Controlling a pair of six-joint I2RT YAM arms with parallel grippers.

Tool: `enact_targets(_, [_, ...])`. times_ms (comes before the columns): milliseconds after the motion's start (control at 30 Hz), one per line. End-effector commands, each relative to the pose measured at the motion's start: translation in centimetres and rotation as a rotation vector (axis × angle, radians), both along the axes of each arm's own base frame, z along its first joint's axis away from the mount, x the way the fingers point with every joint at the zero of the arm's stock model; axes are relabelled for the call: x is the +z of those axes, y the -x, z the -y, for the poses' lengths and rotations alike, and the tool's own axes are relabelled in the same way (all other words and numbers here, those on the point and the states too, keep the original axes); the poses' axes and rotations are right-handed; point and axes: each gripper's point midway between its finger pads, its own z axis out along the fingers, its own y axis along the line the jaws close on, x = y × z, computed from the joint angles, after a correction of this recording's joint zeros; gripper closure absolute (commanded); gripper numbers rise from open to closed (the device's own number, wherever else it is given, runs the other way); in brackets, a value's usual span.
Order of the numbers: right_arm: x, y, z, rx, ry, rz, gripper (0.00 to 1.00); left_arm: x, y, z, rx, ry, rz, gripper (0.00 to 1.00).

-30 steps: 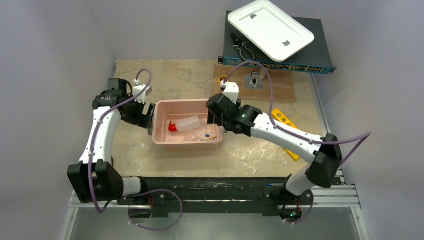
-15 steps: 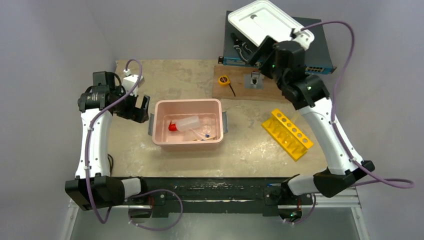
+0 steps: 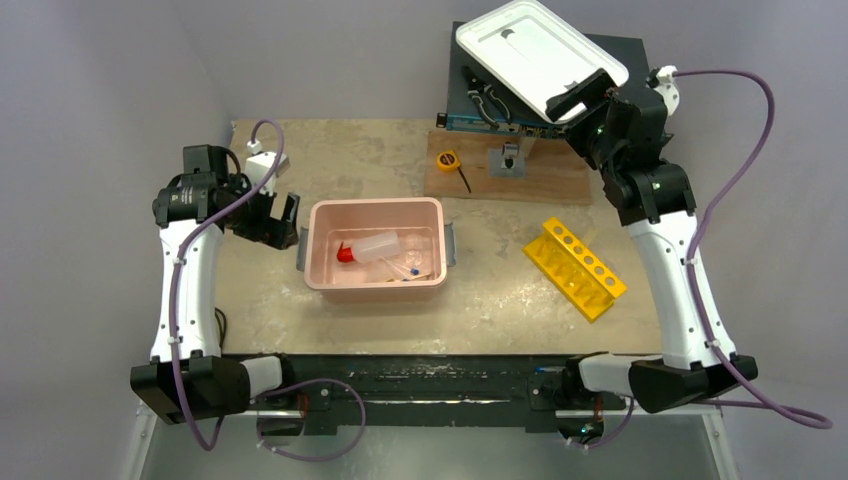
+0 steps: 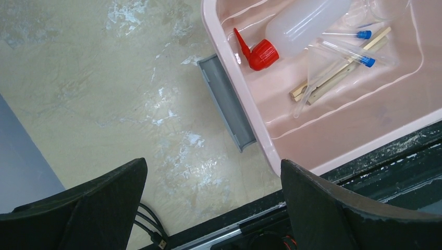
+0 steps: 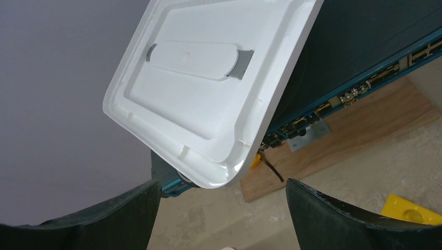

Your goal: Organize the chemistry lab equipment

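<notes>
1. Robotics lab test cell, benchtop rig.
2. Black rack-style network switch with blue port face sits just ahead of right gripper.
3. Plain grey walls close in beyond both grippers.
4. Worn beige stone-look tabletop lies under left gripper.
5. Black metal base rail is well apart from both grippers, toward the arm bases.

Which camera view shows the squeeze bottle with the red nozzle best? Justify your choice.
The left wrist view: the squeeze bottle lies close and sharp in the pink tub, though its base is cropped. The top external view shows it whole but small. The right wrist view misses it.
</notes>
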Motion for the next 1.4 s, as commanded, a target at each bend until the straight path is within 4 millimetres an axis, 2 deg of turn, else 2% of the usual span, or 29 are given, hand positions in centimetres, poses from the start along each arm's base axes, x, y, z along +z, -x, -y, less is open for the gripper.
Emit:
enact_targets(0, [0.8,-1.6,0.1,-0.012,-0.075,0.05,0.09,2.0,0.0,0.1,-0.022,0.0,0.065,0.0])
enact_targets(133, [0.7,-3.0,0.6,-0.025,-0.12,0.087,0.1,1.8,0.0,0.0,-0.019,0.0,0.062,0.0])
enact_targets(300, [-0.5,-4.9,0.2,-0.025,-0.181,0.087,0.14,1.7,0.1,-0.1,-0.018,-0.004,0.062,0.0])
enact_targets(433, [-0.7,-5.5,0.1,-0.031,-0.213,0.116,0.21,1.5,0.2,-0.2,-0.016,-0.009,0.058,0.0])
enact_targets(500, [-0.6,-5.7,0.1,-0.034,-0.222,0.125,0.29,1.4,0.2,-0.3,-0.014,-0.011,0.057,0.0])
enact_targets(700, [0.6,-5.0,0.2,-0.034,-0.25,0.185,0.65,1.0,0.3,-0.4,-0.013,-0.012,0.051,0.0])
enact_targets(833, [1.9,-4.4,0.4,-0.033,-0.236,0.22,0.81,1.1,0.4,-0.5,-0.012,-0.015,0.057,0.0])
enact_targets(933, [3.3,-3.9,-0.2,0.025,-0.215,0.264,0.95,1.3,0.4,-0.4,-0.012,-0.013,0.063,0.0])
enact_targets(967, [3.9,-3.6,-0.8,0.06,-0.205,0.282,1.0,1.5,0.4,-0.3,-0.013,-0.009,0.065,0.0])
enact_targets(1100, [6.4,-2.4,-4.1,0.234,-0.118,0.371,1.0,2.7,0.5,0.3,-0.032,0.022,0.086,0.0])
enact_targets(1167, [7.2,-1.3,-6.8,0.336,-0.027,0.406,1.0,3.9,0.7,1.0,-0.051,0.056,0.101,0.0])
enact_targets(1267, [7.5,0.3,-11.0,0.486,0.099,0.434,1.0,6.7,0.9,2.4,-0.097,0.123,0.142,0.0])
enact_targets(1367, [7.2,1.7,-14.3,0.609,0.199,0.466,1.0,10.0,1.6,4.5,-0.162,0.225,0.183,0.0])
